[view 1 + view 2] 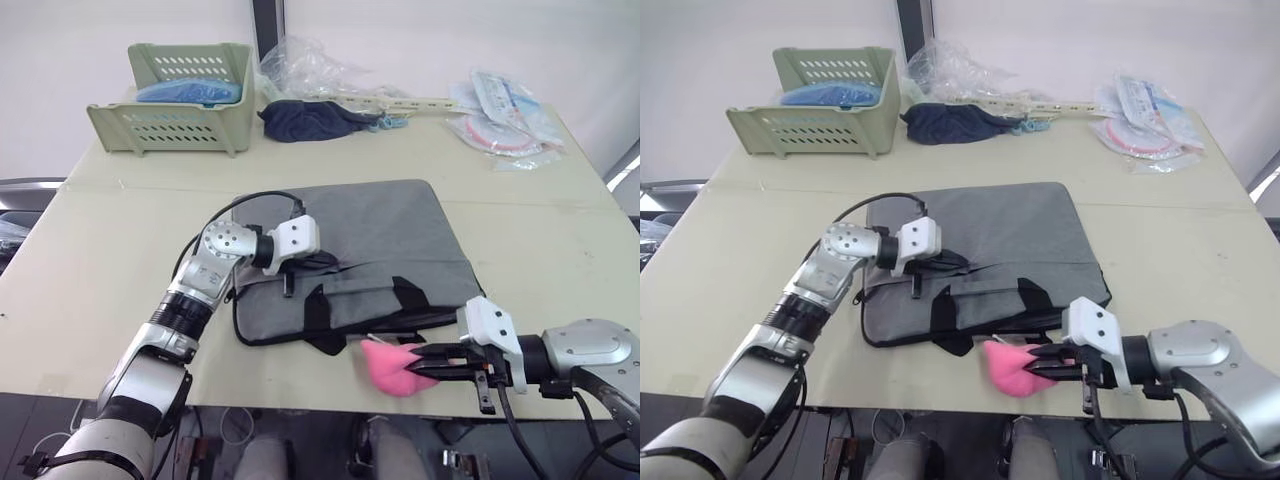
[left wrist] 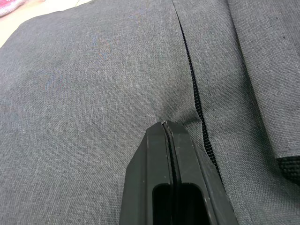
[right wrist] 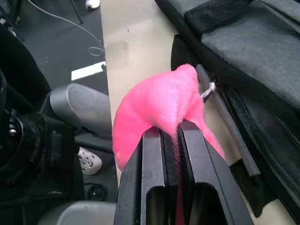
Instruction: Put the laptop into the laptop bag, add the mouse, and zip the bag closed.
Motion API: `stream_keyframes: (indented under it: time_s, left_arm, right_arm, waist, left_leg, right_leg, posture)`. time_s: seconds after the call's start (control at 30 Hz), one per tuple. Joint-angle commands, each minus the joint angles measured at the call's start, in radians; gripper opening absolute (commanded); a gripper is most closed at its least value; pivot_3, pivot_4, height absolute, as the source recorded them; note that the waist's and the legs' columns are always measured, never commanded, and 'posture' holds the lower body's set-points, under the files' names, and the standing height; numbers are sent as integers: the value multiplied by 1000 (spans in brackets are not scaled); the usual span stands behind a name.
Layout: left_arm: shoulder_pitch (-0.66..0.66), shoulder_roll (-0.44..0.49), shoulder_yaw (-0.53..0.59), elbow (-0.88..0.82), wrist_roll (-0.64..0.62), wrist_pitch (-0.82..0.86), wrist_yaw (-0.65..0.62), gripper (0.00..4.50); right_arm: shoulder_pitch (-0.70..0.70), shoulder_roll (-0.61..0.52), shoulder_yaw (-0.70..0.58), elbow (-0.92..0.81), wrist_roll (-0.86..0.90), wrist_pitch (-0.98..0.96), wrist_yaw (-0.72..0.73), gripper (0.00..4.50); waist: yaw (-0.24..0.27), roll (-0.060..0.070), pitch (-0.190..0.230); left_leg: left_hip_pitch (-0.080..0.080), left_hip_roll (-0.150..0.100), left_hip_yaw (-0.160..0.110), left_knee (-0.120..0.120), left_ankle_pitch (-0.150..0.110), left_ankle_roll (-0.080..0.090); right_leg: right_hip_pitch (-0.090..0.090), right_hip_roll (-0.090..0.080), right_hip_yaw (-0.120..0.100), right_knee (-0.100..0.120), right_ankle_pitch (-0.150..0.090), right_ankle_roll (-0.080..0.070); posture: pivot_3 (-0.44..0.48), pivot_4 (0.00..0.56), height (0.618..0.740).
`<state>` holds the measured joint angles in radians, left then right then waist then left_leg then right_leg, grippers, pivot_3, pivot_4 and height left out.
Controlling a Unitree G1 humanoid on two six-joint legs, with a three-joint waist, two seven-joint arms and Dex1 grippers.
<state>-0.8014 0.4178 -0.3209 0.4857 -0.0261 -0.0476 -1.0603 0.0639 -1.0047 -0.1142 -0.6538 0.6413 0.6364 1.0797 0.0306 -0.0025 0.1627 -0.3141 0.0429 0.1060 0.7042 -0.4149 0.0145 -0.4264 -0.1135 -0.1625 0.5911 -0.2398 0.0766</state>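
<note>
The grey laptop bag [image 1: 370, 235] lies flat in the middle of the table, its black strap handles [image 1: 322, 312] towards the front edge. My left gripper [image 2: 166, 123] is shut, its tips pressed on the bag's fabric just beside the black zipper [image 2: 194, 92]. At the table's front edge my right gripper [image 3: 171, 129] is shut on a pink soft blob [image 3: 157, 101]. A short white cord ties the blob to the bag's edge. The laptop and the mouse are out of view.
A green slotted basket [image 1: 180, 115] with blue items stands at the back left. A dark navy cloth bundle [image 1: 310, 120] and crumpled clear plastic [image 1: 320, 65] lie behind the bag. Packets in plastic [image 1: 505, 115] sit at the back right.
</note>
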Motion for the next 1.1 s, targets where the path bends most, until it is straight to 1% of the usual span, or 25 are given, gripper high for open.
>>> stream_keyframes:
  time_s: [0.03,0.17,0.3,0.47,0.6,0.8,0.87,0.97,1.1]
  left_arm:
    - [63,16,-83,94,104,18,-20,0]
    - [77,16,-92,98,107,15,-18,0]
    - [104,20,-109,123,120,-20,-12,0]
    - [110,22,-114,139,123,-36,-2,0]
    - [109,25,-117,142,123,-39,-5,0]
    - [114,30,-117,146,123,-50,-11,0]
    - [115,31,-118,145,123,-53,-11,0]
    - [116,32,-121,147,125,-58,-11,0]
    - [119,31,-123,145,126,-60,-11,0]
  right_arm:
    - [36,-52,-135,3,60,43,37,36]
    - [85,-91,-220,58,46,42,78,36]
    - [125,-114,-279,159,-5,-9,121,36]
    - [119,-110,-290,196,-8,-22,131,36]
    - [117,-112,-289,214,-24,-29,128,36]
    - [102,-153,-313,332,-80,-68,159,36]
    - [91,-163,-314,367,-93,-81,169,36]
    - [67,-175,-308,443,-128,-120,180,36]
    - [16,-182,-286,562,-187,-196,179,36]
  waist:
    - [2,1,0]
    - [7,1,-1]
    - [11,2,-2]
    - [12,8,-9]
    - [11,9,-11]
    - [7,10,-14]
    - [3,10,-14]
    - [-4,10,-15]
    - [-5,13,-16]
  left_leg:
    - [0,0,0,0,0,0]
    - [0,-1,0,0,-2,3]
    - [0,-3,0,0,-2,4]
    - [1,-4,0,0,-2,5]
    - [1,-4,0,0,-2,5]
    - [3,-3,1,0,-3,5]
    - [7,-2,1,0,-3,5]
    - [16,4,1,-4,-4,6]
    - [16,5,1,-4,-5,6]
  right_leg:
    - [0,0,0,0,0,0]
    - [0,0,0,0,0,0]
    - [1,-1,1,-1,0,1]
    - [2,-2,2,-2,1,1]
    - [2,-2,2,-1,1,1]
    - [3,-2,2,-1,1,1]
    - [5,-2,2,-2,0,1]
    - [14,-2,2,-8,0,0]
    - [14,-3,3,-8,-1,0]
  posture:
    - [0,150,740]
    - [0,150,740]
    - [0,150,740]
    - [0,150,740]
    - [0,150,740]
    - [0,150,740]
    - [0,150,740]
    - [0,150,740]
    - [0,150,740]
